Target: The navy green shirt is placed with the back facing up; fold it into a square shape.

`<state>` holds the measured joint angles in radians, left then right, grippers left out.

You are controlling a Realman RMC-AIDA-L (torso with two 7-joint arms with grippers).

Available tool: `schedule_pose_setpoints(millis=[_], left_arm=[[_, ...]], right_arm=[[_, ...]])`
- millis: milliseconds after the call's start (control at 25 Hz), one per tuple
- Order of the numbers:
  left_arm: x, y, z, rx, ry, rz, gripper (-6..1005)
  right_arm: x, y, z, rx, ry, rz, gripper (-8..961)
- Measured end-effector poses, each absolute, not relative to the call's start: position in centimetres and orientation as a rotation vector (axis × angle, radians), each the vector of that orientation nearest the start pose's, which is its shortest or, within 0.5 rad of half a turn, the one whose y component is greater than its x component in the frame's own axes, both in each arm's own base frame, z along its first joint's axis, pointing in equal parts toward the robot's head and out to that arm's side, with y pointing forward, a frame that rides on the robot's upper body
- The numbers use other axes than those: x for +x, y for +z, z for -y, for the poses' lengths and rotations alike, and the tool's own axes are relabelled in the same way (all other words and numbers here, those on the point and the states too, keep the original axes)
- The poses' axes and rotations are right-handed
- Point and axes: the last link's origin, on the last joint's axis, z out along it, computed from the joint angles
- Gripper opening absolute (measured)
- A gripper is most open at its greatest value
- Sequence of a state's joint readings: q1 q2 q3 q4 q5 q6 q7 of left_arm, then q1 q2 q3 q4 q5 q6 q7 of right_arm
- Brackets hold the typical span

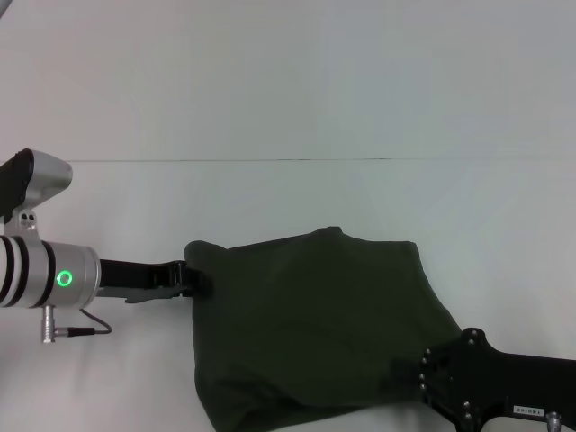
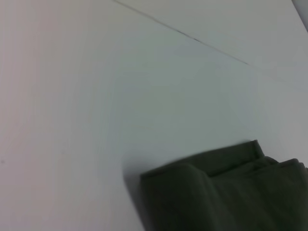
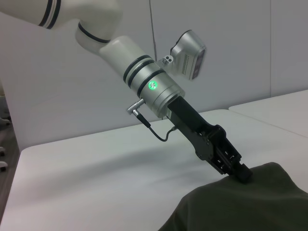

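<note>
The navy green shirt (image 1: 315,315) lies bunched and partly folded on the white table, low in the middle of the head view. My left gripper (image 1: 192,277) reaches in from the left and is closing on the shirt's upper left edge. From the right wrist view that gripper (image 3: 243,174) is closing on the raised hem of the shirt (image 3: 240,207). My right gripper (image 1: 416,376) comes in from the lower right and meets the shirt's right edge, where the dark cloth hides its tip. In the left wrist view a folded corner of the shirt (image 2: 216,192) shows.
The white table (image 1: 270,90) stretches far beyond the shirt, with a thin seam line (image 1: 270,160) across it. A grey cable (image 1: 90,322) hangs from my left wrist just above the tabletop.
</note>
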<state>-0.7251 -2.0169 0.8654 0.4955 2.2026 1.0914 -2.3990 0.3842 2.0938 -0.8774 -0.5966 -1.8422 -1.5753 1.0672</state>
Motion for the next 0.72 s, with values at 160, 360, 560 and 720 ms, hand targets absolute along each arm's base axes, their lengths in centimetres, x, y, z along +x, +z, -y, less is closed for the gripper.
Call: schedule_pose_setpoints(millis=[160,360,560,720], left_arm=[[-27.17,-2.46,-39.67,-2.193,-0.325,1.707,358],[-27.1,-2.54,-39.7,-2.206,-0.323,1.688,126],[-27.06,-2.51,-39.76,-2.213,-0.325,1.673,47],[-27.16,-2.19,-40.16,-2.202,-0.322,1.647,53]], right_arm=[[27.98,-2.97,-28.03,-2.778,0.75,-0.366,-1],[27.92,-2.95,-28.06,-2.779,0.754,-0.366,-1],[27.77,-3.01,-28.13,-2.781,0.758,-0.362,-1],[27.65,-3.02,-28.19,-2.783,0.763,-0.359,-1]])
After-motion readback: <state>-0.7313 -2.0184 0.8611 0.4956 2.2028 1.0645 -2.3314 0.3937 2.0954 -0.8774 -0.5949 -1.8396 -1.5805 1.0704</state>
